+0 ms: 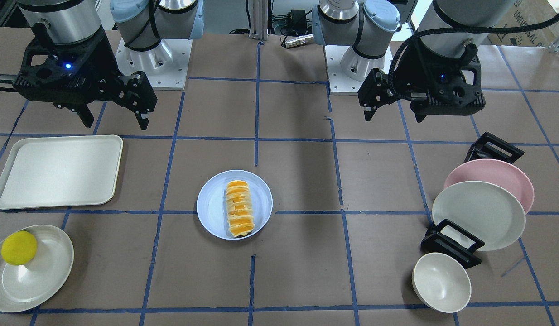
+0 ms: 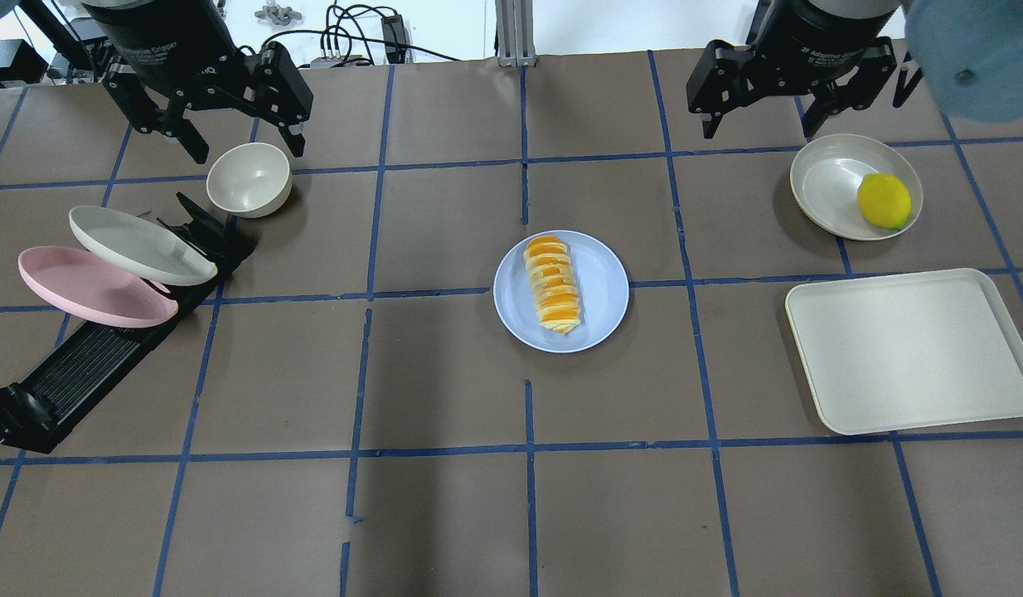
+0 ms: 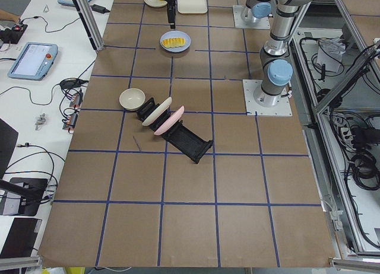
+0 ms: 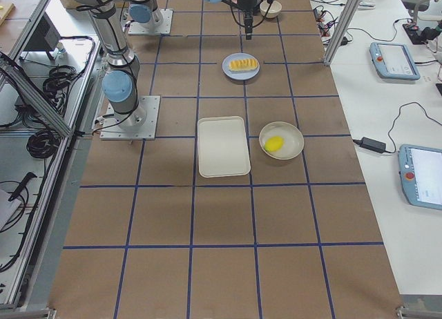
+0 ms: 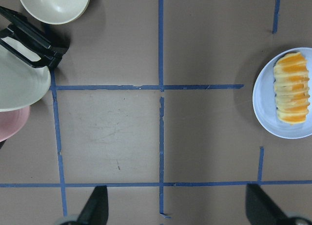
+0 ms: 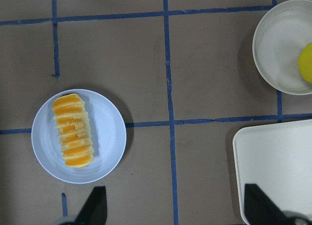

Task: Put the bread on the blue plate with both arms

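Note:
The bread (image 2: 551, 283), an orange and cream ridged loaf, lies on the blue plate (image 2: 603, 290) at the table's middle. Both also show in the front view, the bread (image 1: 240, 208) on the plate (image 1: 211, 206). My left gripper (image 2: 246, 149) is open and empty, raised above the far left of the table near a cream bowl. My right gripper (image 2: 760, 131) is open and empty, raised at the far right. Both are well apart from the plate. The left wrist view shows the bread (image 5: 292, 94) at its right edge. The right wrist view shows it (image 6: 73, 130) at lower left.
A cream tray (image 2: 909, 348) lies at the right. A cream plate (image 2: 826, 182) behind it holds a round yellow ball (image 2: 884, 201). At the left a black rack (image 2: 80, 373) holds a pink plate (image 2: 89, 286) and a cream plate (image 2: 138, 245). A cream bowl (image 2: 248, 178) stands beside it.

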Robot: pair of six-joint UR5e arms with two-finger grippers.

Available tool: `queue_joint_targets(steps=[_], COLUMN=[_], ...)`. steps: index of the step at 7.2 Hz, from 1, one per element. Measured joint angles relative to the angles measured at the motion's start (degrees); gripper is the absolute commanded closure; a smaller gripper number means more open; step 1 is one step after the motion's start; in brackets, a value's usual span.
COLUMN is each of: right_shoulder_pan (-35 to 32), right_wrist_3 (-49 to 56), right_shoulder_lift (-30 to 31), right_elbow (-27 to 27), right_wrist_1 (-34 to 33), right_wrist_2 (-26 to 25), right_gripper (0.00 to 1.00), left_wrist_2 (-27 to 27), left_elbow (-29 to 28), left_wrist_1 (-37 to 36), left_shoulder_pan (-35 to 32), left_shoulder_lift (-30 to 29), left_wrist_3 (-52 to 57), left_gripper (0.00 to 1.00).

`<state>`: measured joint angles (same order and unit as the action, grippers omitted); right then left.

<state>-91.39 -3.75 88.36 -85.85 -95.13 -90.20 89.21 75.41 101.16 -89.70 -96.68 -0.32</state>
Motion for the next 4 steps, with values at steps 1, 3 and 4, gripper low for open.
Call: queue_joint_targets(steps=[1, 3, 4], right_shoulder_pan=[0.0, 0.0, 0.0], right_wrist_3=[0.1, 0.3, 0.4], right_shoulder_lift=[0.0, 0.1, 0.1], right_elbow=[-0.1, -0.2, -0.3], right_wrist_1=[0.1, 0.1, 0.2], right_wrist_2=[-0.1, -0.1, -0.2], right_gripper=[0.0, 0.0, 0.0], left_wrist_2=[0.0, 0.0, 0.0], left_elbow=[0.0, 0.0, -0.2], left_wrist_1=[0.0, 0.0, 0.0], left_shoulder_pan=[0.0, 0.0, 0.0], left_shoulder_lift=[0.0, 0.0, -0.1], left_wrist_3=[0.0, 0.0, 0.1], left_gripper=[0.0, 0.0, 0.0])
